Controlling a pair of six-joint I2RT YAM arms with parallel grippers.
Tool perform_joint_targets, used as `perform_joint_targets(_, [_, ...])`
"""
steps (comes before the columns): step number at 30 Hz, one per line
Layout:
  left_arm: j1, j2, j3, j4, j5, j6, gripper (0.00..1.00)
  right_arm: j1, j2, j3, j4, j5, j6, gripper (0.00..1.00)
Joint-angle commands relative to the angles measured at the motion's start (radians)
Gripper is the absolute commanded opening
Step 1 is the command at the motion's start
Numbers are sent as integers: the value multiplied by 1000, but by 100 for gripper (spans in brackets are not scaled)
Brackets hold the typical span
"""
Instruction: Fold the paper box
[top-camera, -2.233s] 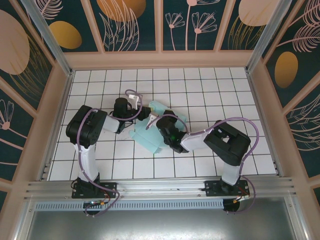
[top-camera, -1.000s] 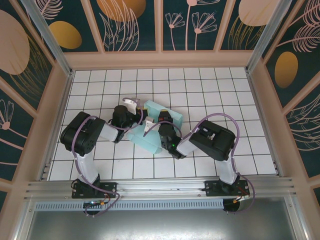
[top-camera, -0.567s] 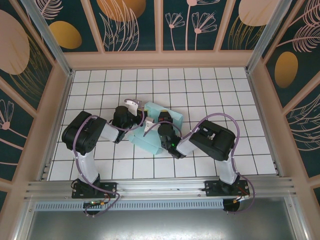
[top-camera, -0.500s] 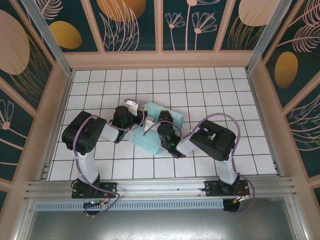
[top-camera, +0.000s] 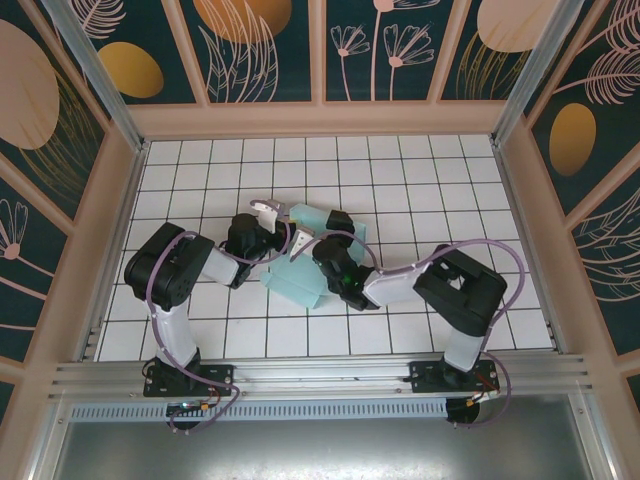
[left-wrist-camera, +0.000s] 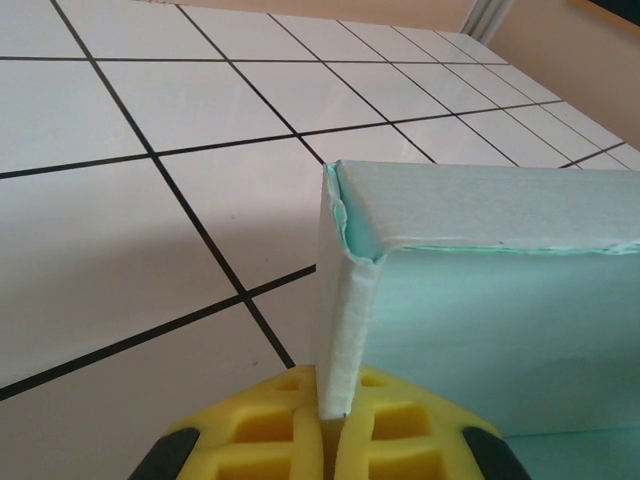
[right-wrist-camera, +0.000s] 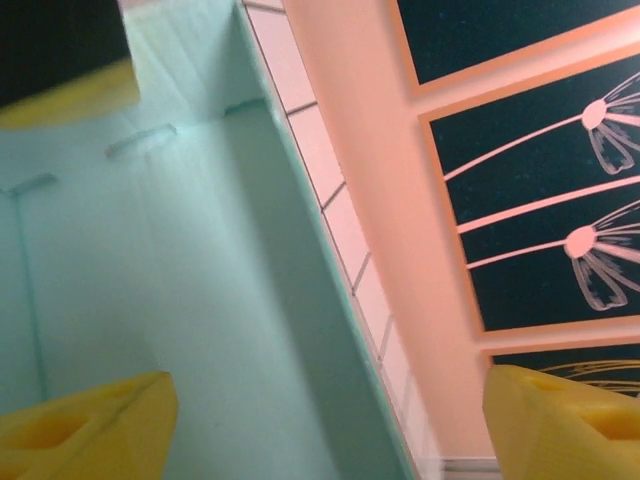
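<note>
Top view: I see the paper box (top-camera: 298, 283) at the middle of the tabletop (top-camera: 200, 170), the left arm (top-camera: 175, 270) at its 9 o'clock, the right arm (top-camera: 460, 290) at 4 o'clock. Left wrist: left jaws pinch an upright box wall. Right wrist: right jaws gape wide over the box's interior.

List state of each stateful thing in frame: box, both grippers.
paper box: partly folded, one wall raised at a creased corner, not yet a finished box.
left gripper: shut, pads pinching the edge of the raised box wall.
right gripper: open, fingers wide apart with a box wall between them, not clamped on it.
</note>
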Motion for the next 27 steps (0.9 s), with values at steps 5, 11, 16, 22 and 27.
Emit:
perform_joint_targets(5, [0, -16, -26, 128, -56, 18, 0, 18, -176, 51, -188, -150, 287, 89])
perform_joint_targets(11, [-2, -16, -87, 260, -95, 38, 0, -60, -308, 156, -346, -327, 647, 89])
perform_joint_targets(16, [-29, -26, -108, 269, -157, 62, 0, -241, -276, 328, -574, -509, 1072, 87])
perform_joint_targets(22, [-92, 4, -117, 318, -232, 87, 0, -405, -79, 566, -827, -835, 1358, 84])
perform_joint_targets(27, [-134, 41, -110, 347, -268, 134, 0, -452, 49, 636, -836, -1086, 1403, 81])
